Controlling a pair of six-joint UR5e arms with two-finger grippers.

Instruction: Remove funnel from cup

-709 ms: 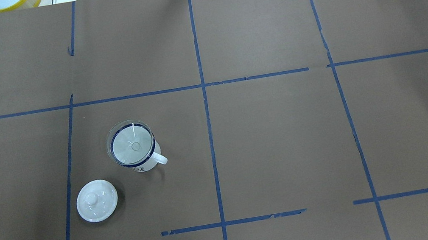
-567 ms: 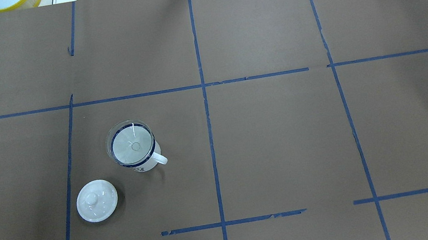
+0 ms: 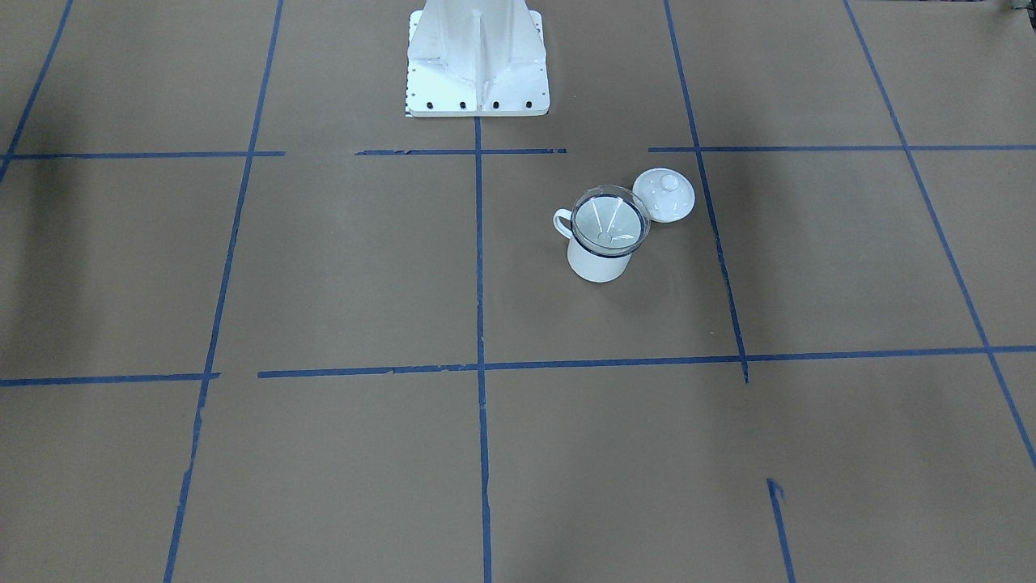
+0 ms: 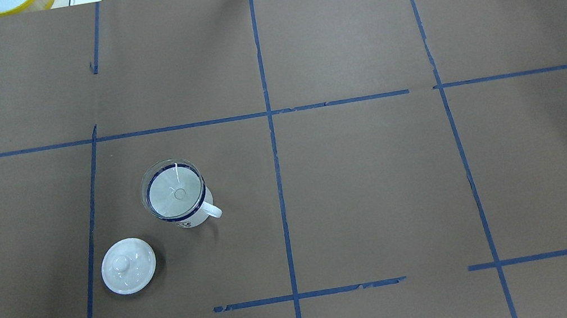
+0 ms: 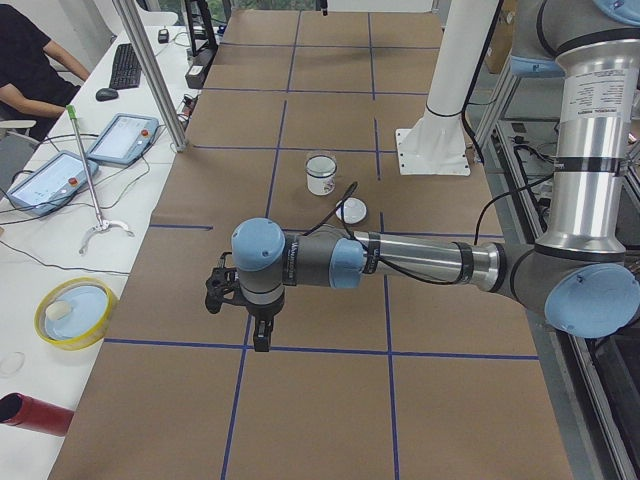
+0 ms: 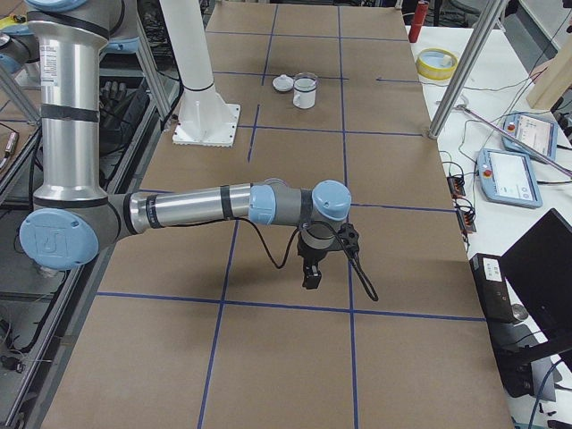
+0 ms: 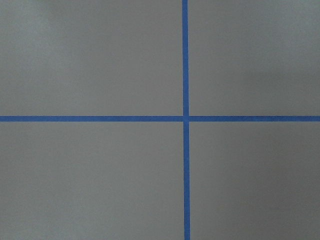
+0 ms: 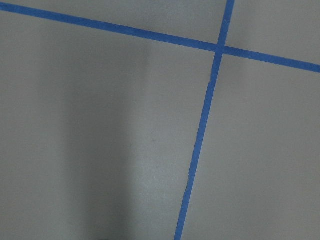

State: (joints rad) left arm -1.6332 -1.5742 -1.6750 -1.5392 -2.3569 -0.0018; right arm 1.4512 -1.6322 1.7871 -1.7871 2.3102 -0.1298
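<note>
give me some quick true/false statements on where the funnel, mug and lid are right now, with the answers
1. The funnel sits in the mouth of the cup. True.
2. The lid is closed on the cup. False: it lies knob up on the table, beside the cup.
3. The cup stands upright. True.
4. The left gripper is gripping the funnel. False: it hangs over bare table, well away from the cup, and nothing touches the funnel.
5. The cup stands on the robot's right half of the table. False: in the overhead view it is left of the centre tape line, on the robot's left side.
</note>
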